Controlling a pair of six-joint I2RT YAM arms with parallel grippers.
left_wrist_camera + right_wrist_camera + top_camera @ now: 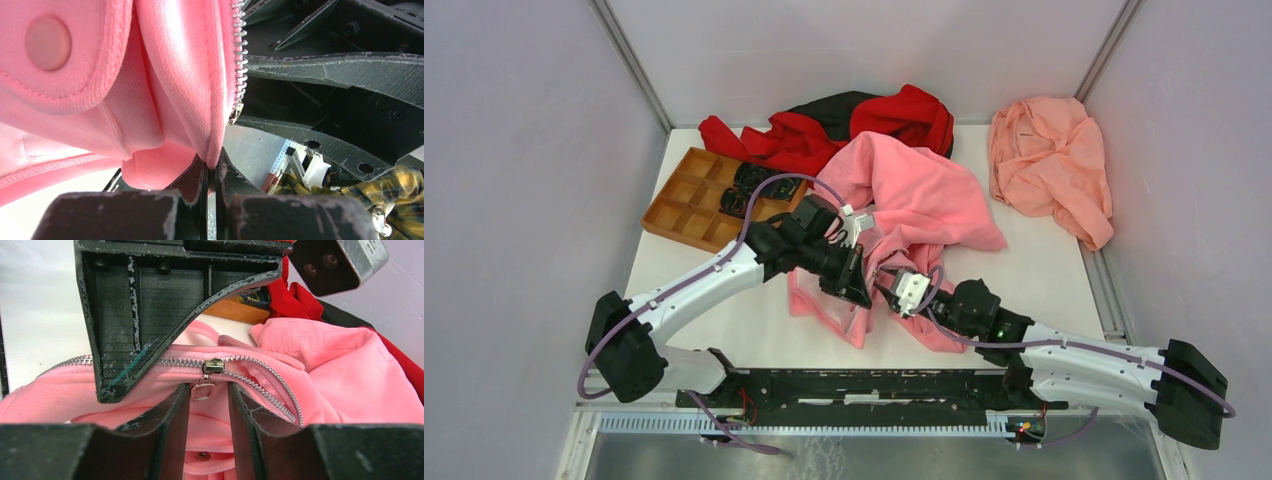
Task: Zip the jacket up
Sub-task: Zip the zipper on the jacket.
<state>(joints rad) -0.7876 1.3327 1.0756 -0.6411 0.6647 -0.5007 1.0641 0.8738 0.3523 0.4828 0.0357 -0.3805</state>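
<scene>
Left gripper [212,174] pinches the jacket [165,75] at its hem; right gripper [209,400], spread astride the zipper pull [204,388], should close squarely before pulling.

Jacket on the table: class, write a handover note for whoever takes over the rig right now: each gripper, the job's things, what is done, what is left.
Left gripper: fingers shut on the jacket edge beside the zipper teeth.
Right gripper: fingers open, straddling the zipper pull, not pinching it.
Jacket lies bunched mid-table between both arms.
Done: slider sits on both rows, teeth joined on one side of it.
Left: pinch the pull and draw it along the split rows.
</scene>
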